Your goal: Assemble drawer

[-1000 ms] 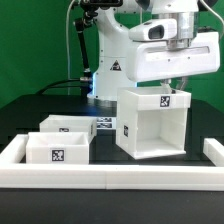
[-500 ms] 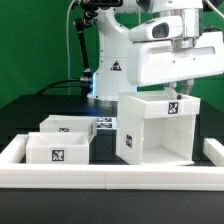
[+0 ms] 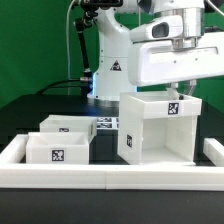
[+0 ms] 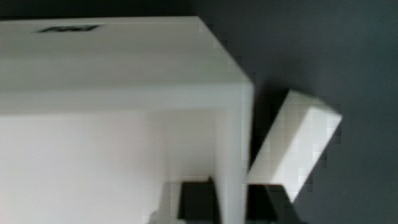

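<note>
The drawer's tall white housing (image 3: 155, 128) stands on the dark table at the exterior view's right, its open side facing the camera and tags on its top wall and left side. My gripper (image 3: 178, 88) comes down from above and is shut on the housing's upper right wall. In the wrist view the black fingers (image 4: 201, 202) straddle that thin white wall (image 4: 242, 150), with the gripper (image 4: 235, 203) closed on it. Two shallow white trays (image 3: 68, 126) (image 3: 58, 149) with tags sit one behind the other at the left, apart from the housing.
A low white border wall (image 3: 110, 177) runs along the front and up both sides; a piece of it shows in the wrist view (image 4: 299, 138). The marker board (image 3: 105, 123) lies behind the trays. The robot base (image 3: 110, 70) stands at the back.
The housing has shifted a little toward the exterior view's right with the gripper holding it; in the last half second both were still moving. The trays stayed put.
</note>
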Controlling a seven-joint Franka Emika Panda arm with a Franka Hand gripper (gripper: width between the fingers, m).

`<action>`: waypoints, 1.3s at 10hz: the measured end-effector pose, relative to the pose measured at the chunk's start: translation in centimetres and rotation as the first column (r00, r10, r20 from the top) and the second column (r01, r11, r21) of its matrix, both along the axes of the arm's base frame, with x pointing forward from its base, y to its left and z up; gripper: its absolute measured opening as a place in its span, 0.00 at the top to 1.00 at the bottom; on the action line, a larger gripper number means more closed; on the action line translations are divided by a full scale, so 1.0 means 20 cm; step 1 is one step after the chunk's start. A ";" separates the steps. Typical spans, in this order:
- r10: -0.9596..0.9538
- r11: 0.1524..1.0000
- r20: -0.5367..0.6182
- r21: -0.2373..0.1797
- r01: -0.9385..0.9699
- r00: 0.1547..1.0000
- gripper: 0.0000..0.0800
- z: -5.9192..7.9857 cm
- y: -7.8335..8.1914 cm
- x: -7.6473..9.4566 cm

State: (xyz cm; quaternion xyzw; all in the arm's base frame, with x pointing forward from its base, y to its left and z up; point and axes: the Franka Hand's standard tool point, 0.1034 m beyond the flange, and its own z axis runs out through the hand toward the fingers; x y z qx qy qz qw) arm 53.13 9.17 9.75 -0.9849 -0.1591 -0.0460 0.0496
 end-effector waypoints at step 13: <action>-0.599 0.797 0.035 0.130 0.590 0.800 0.94 0.01 0.09 0.22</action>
